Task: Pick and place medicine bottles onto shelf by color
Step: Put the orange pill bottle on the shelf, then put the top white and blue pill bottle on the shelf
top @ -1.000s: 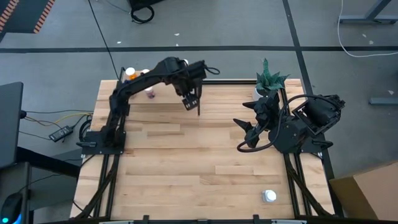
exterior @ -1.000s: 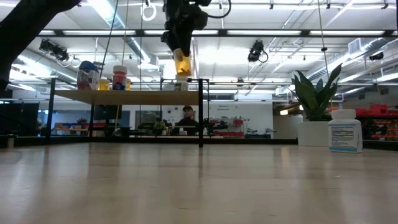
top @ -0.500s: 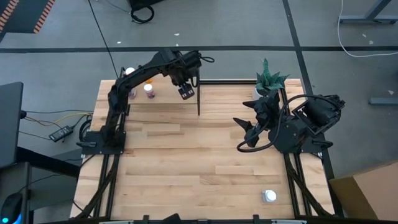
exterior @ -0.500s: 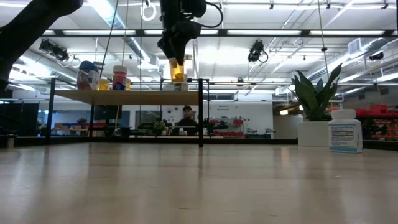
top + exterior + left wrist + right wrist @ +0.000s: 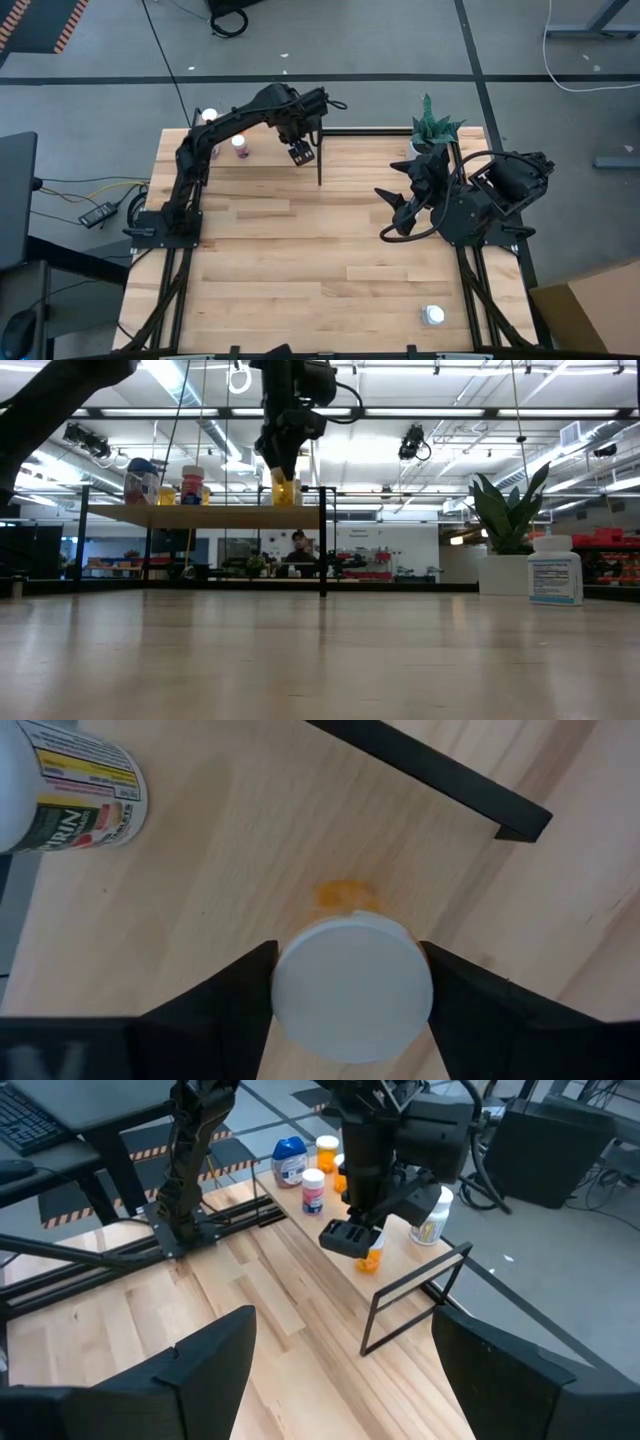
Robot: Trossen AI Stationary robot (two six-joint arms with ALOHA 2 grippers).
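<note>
My left gripper (image 5: 283,460) is shut on an orange medicine bottle (image 5: 283,488) with a white cap, over the right end of the shelf (image 5: 200,515). The shelf is a light-wood board on a black frame (image 5: 320,165). The bottle's base is at the board or just above it; I cannot tell which. Several other bottles stand on the shelf: a wide blue one (image 5: 288,1160), an orange one (image 5: 327,1152), a white one (image 5: 313,1190) and a yellow-labelled one (image 5: 70,790). My right gripper (image 5: 385,215) waits open at the table's right side. My left gripper pinches the orange bottle at its white cap (image 5: 352,982) between the two fingers (image 5: 225,995), one on each side. It comes from above, pointing down. The bottle stands upright below the fingers (image 5: 370,1258); whether its base rests on the shelf cannot be told.
A white medicine bottle (image 5: 433,316) stands on the table near the near right corner. A potted green plant (image 5: 432,128) stands at the far right. The shelf's front right leg (image 5: 322,540) is beside the held bottle. Bare tabletop (image 5: 300,250) lies between the arms.
My left gripper has carried the orange bottle toward the table's far edge and slightly left, over the shelf's right end, and has lowered it toward the board. It has stayed shut on the bottle.
</note>
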